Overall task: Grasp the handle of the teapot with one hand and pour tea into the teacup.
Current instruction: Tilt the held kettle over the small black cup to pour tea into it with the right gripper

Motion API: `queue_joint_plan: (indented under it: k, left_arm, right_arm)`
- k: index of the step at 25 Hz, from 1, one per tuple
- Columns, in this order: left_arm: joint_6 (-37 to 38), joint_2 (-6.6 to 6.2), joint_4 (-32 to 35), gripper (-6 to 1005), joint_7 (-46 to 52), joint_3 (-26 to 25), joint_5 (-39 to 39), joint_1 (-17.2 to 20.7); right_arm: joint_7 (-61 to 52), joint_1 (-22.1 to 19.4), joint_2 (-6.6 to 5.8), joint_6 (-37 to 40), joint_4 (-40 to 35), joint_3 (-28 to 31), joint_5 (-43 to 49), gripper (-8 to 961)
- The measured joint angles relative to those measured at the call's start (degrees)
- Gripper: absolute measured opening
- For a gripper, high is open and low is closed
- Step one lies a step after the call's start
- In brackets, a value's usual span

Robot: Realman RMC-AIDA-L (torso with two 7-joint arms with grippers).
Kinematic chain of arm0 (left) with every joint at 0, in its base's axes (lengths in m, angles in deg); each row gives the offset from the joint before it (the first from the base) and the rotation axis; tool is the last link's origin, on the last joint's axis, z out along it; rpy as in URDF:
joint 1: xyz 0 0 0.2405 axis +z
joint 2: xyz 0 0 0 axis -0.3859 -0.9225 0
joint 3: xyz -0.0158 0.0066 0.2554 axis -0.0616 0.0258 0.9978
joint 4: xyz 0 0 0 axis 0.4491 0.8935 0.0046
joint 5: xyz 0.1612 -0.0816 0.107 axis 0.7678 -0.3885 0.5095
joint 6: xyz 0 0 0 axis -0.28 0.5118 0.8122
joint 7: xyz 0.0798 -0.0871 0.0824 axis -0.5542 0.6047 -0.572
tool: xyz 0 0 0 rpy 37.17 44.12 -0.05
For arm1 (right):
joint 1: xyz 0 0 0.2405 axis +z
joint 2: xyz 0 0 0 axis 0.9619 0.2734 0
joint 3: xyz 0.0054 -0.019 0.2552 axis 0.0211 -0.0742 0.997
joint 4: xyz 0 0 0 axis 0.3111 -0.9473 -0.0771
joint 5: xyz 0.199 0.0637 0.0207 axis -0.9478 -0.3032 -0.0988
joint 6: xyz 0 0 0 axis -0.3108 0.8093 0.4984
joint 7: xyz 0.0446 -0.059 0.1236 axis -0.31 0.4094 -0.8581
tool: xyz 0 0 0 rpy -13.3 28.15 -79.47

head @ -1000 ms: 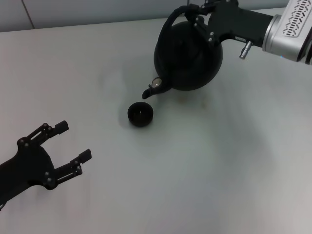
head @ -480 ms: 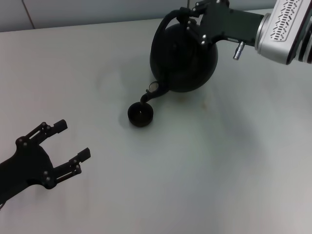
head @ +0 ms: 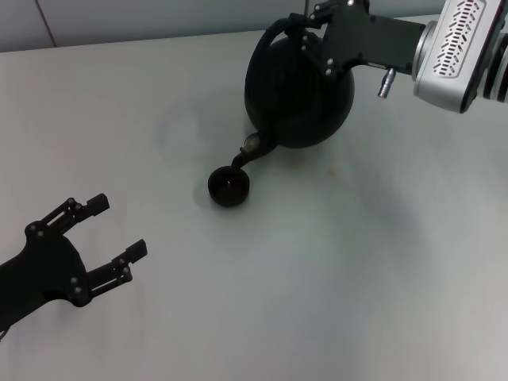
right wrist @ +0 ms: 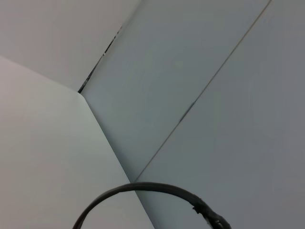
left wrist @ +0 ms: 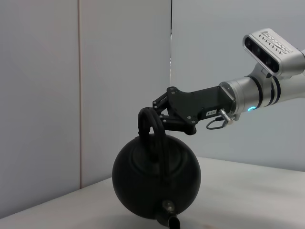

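One handle (head: pixel 278 32) between right gripper (head: pixel 313 32) fingers, teapot (head: pixel 298 91) tilted.

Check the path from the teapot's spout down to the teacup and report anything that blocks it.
Nothing visible blocks it. The right gripper holds the tilted teapot by the handle, and the spout points down right over the rim of the open teacup. The left gripper waits well off to the side.

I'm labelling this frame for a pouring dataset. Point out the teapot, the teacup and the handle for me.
teapot (head: pixel 298 95): head view, on the round black belly.
teacup (head: pixel 228 186): head view, on the cup's dark inside, just below the spout.
handle (left wrist: pixel 145 119): left wrist view, on the arched top of the hoop, beside the right gripper (left wrist: pixel 159 112).
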Motion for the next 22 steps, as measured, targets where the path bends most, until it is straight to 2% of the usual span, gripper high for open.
queue_joint_plan:
  k: [22]
  left_arm:
    - [0.1, 0.0, -0.53, 849, -0.2, 0.0, -0.7, 0.41]
  right_arm:
    - [3.08, 0.3, 0.27, 0.13, -0.26, -1.65, -0.09, 81]
